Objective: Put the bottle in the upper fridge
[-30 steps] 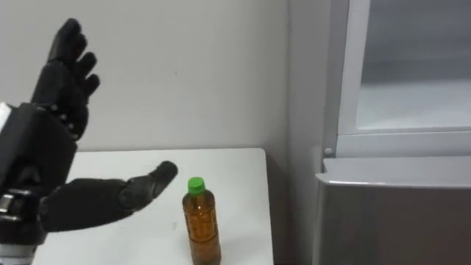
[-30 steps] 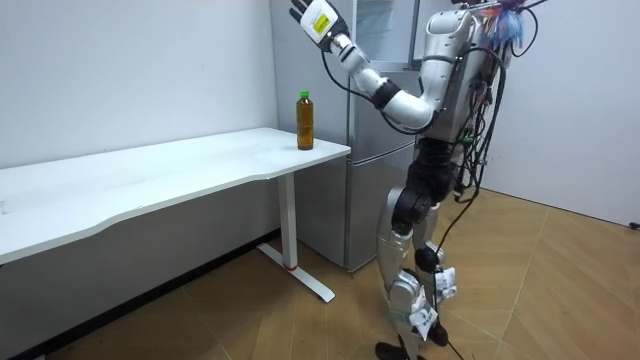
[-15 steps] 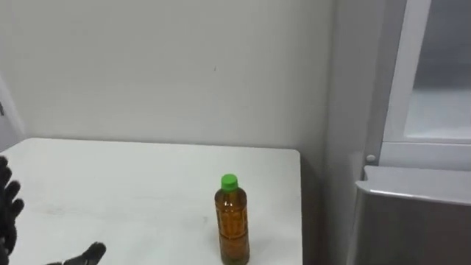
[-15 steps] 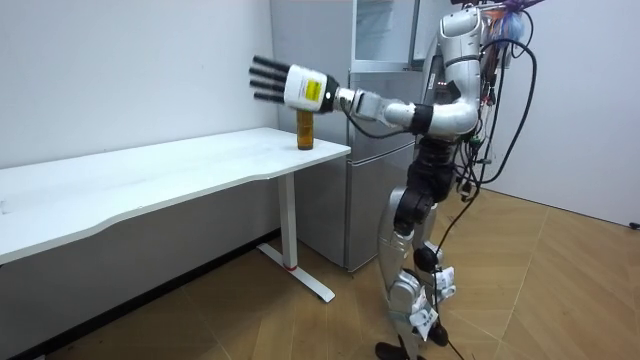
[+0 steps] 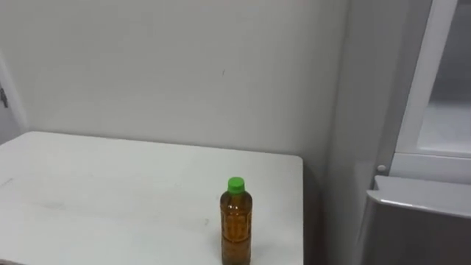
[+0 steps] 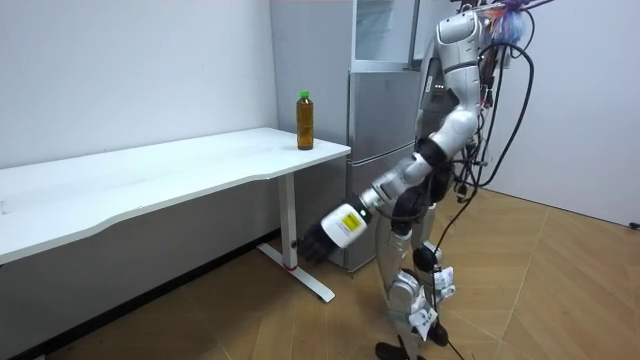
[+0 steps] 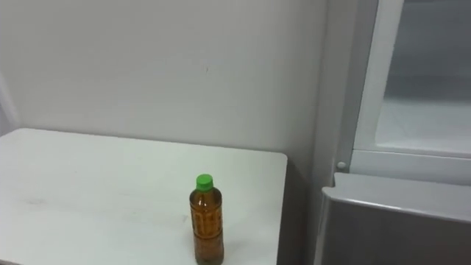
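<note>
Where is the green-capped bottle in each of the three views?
Left eye view: the bottle stands low, just right of centre, near the right edge of the table.
Right eye view: the bottle stands low, left of centre.
Room view: the bottle stands above centre, on the table end nearest the fridge.
Shared landmark: the grey fridge beside that table end.

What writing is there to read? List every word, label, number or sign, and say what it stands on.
Label on the bottle: print too blurred to read.
Tag at the back of the left hand: marks too small to read.
On the fridge, the table and the wall: no text.
Nothing here can be quoted.
</note>
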Available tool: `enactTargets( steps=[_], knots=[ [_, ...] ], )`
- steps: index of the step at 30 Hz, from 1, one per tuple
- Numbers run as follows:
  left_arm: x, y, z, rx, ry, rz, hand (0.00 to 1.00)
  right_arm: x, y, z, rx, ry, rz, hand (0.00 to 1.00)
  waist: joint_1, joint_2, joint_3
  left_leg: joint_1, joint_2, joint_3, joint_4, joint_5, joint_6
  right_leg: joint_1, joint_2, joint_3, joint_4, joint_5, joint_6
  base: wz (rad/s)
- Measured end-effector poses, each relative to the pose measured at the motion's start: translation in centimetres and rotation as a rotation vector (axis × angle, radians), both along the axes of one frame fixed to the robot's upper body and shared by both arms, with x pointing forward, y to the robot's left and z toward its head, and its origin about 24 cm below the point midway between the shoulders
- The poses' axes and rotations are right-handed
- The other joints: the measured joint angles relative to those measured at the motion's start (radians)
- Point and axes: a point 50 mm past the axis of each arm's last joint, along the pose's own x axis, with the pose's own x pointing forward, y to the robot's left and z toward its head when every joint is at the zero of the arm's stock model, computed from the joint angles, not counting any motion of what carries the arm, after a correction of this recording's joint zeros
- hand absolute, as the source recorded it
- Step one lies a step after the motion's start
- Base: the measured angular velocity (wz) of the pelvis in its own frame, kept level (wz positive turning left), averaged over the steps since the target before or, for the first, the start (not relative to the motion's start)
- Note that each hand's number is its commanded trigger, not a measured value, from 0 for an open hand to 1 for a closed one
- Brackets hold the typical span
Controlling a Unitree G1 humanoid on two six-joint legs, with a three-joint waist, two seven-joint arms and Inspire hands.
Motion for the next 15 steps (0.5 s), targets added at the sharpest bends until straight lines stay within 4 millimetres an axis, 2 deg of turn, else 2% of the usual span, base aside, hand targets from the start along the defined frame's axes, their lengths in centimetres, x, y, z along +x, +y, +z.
enactTargets(
  steps=[1, 2, 7, 15],
  knots=[
    [-1.0, -0.4, -1.0, -0.018, 0.066, -0.009, 0.00, 0.1, 0.0, 0.0, -0.001, -0.001, 0.003, 0.00, -0.004, 0.003, -0.0001, 0.005, 0.006, 0.002, 0.000, -0.003, 0.000, 0.005, 0.000, 0.003, 0.001, 0.000, 0.000, -0.06],
    [-2.0, -0.8, -1.8, -0.034, 0.131, -0.017, 0.00, 0.2, 0.0, 0.0, -0.001, 0.001, 0.009, 0.00, -0.009, -0.001, 0.0037, 0.012, 0.007, 0.003, -0.003, -0.005, 0.001, 0.010, 0.001, 0.005, 0.001, 0.000, 0.001, -0.07],
    [-5.2, -1.8, -3.3, -0.048, 0.306, -0.076, 0.00, 0.5, 0.1, -0.1, -0.004, -0.001, 0.033, 0.00, -0.022, 0.003, 0.0061, 0.013, 0.006, 0.014, -0.005, -0.010, -0.001, 0.006, 0.007, 0.029, -0.005, 0.000, 0.000, -0.10],
    [-6.5, -2.3, -4.0, -0.048, 0.410, -0.139, 0.00, 1.0, 0.1, 0.0, -0.023, -0.013, 0.060, 0.00, -0.034, 0.006, 0.0040, 0.006, 0.005, 0.029, -0.005, -0.010, -0.001, -0.011, 0.008, 0.046, -0.004, 0.001, 0.000, -0.05]
  ],
)
